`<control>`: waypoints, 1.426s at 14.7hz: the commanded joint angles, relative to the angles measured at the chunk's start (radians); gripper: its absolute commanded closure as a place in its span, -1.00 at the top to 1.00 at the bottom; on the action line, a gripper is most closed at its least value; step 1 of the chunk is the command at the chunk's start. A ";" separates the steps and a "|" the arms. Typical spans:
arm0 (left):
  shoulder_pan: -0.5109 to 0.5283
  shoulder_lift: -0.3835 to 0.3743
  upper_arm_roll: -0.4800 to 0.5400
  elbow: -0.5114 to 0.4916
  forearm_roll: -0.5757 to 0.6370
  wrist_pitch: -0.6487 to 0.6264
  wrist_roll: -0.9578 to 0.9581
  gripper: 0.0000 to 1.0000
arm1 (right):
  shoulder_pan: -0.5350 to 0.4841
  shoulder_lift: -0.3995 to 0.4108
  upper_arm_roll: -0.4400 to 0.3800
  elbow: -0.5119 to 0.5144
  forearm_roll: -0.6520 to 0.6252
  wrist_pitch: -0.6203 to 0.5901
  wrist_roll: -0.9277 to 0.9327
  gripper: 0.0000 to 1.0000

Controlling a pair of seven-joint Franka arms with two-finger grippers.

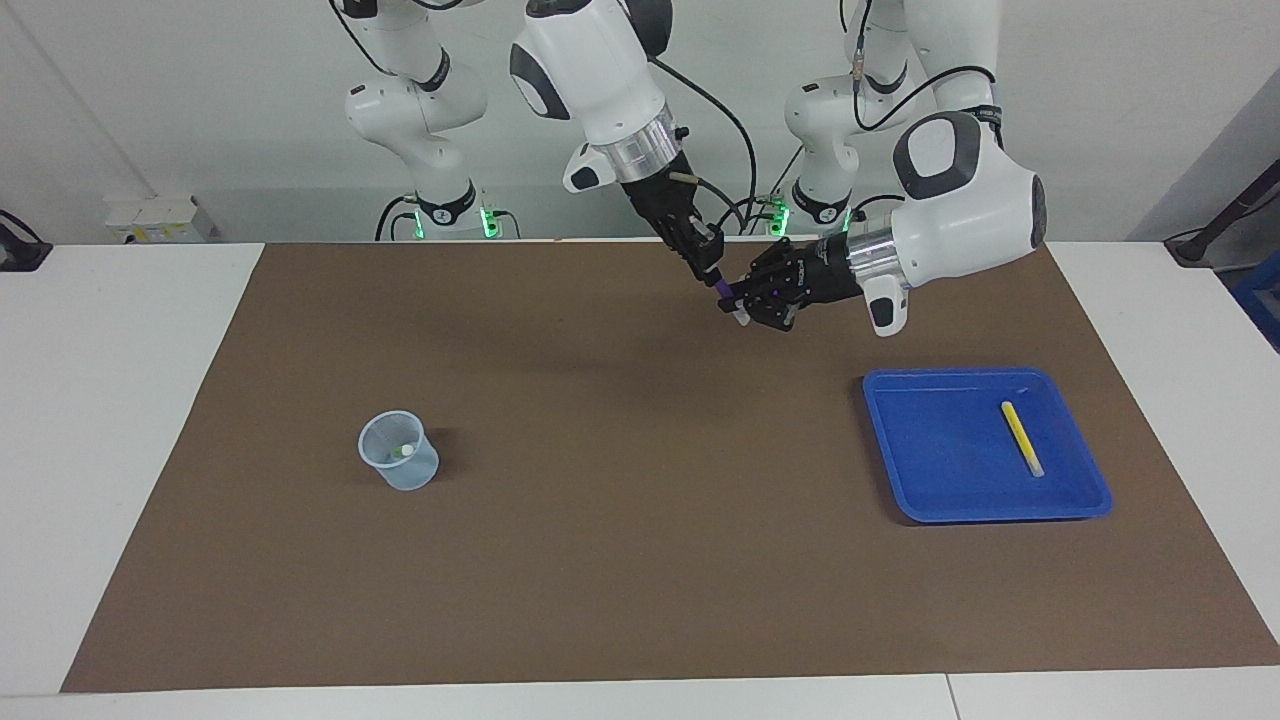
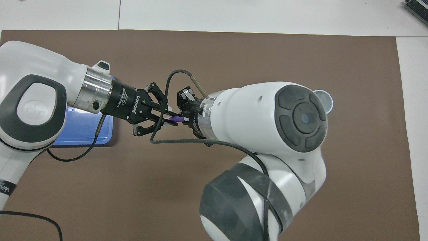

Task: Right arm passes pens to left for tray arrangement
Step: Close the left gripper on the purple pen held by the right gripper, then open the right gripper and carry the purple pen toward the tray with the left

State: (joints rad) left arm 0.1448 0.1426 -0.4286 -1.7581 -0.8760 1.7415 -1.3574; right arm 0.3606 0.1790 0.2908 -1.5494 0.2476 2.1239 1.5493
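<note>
Handover in mid-air is what the facing view shows. The right arm's black two-finger hand (image 1: 712, 268) points steeply down over the brown mat, clamped on the upper end of the slim purple marker pen (image 1: 727, 297), so that the lower, pale-capped end juts free below its fingertips. That free end is there for the taking: the left arm's black two-finger hand (image 1: 748, 300) comes in slanting down from the side and is clamped together on it, directly beneath the right hand's tips. Both hands grip one pen, probably so it is never unsupported during the swap. The shallow bright blue plastic tray (image 1: 930, 500) lies on the tabletop well apart from the left hand, toward the left arm's end, with the yellow marker pen (image 1: 1022, 438) already lying in it. The small clear plastic cup (image 1: 398, 450) stands well apart from the right hand, toward the right arm's end; something small and pale sits inside.

Seen from overhead, the purple pen (image 2: 175, 118) bridges the short gap between the left hand (image 2: 169, 117) and the right hand (image 2: 184, 115), whose fingers face each other. The tray (image 2: 103, 134) shows only partly under the left wrist, and the cup (image 2: 327, 100) peeks out past the right arm's bulk.
</note>
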 commanded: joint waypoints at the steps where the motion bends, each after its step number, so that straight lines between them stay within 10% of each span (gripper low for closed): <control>1: 0.009 -0.031 0.013 -0.023 0.002 -0.017 -0.012 -1.00 | -0.005 -0.026 0.002 -0.032 -0.016 0.013 -0.029 -1.00; 2: 0.009 -0.031 0.016 -0.023 0.006 -0.017 -0.008 -1.00 | -0.006 -0.026 0.002 -0.032 -0.016 0.010 -0.031 -1.00; 3: 0.016 -0.031 0.016 -0.020 0.009 -0.019 -0.006 -1.00 | -0.006 -0.024 0.002 -0.032 -0.014 0.011 -0.029 -0.01; 6: 0.035 -0.028 0.017 -0.015 0.020 -0.023 0.009 -1.00 | -0.008 -0.024 0.002 -0.029 -0.016 -0.011 -0.034 1.00; 21: 0.062 -0.064 0.017 -0.086 0.477 -0.063 0.599 -1.00 | -0.182 -0.046 -0.009 -0.031 -0.019 -0.219 -0.483 1.00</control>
State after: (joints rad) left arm 0.1910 0.1353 -0.4133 -1.7819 -0.4642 1.6863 -0.8920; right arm 0.2217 0.1609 0.2734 -1.5495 0.2437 1.9196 1.1509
